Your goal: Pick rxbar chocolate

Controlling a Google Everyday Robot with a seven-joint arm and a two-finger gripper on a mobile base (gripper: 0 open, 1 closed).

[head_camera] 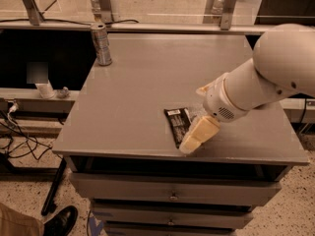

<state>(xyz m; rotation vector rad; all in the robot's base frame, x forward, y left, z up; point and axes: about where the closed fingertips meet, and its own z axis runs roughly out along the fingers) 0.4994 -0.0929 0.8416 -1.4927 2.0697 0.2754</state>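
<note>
The rxbar chocolate (177, 124) is a flat black wrapper with whitish print, lying on the grey table top (138, 92) near its front edge. My gripper (193, 137) comes in from the right on a thick white arm (275, 77). Its cream-coloured fingers (199, 133) rest low over the bar's right and near end, covering part of it. The bar lies flat on the table.
An upright silver can (102, 44) stands at the table's far left corner. Drawers (172, 193) sit below the table top. A metal rail with posts (221, 6) runs behind the table. A shoe (61, 221) and cables (15, 132) are on the floor at left.
</note>
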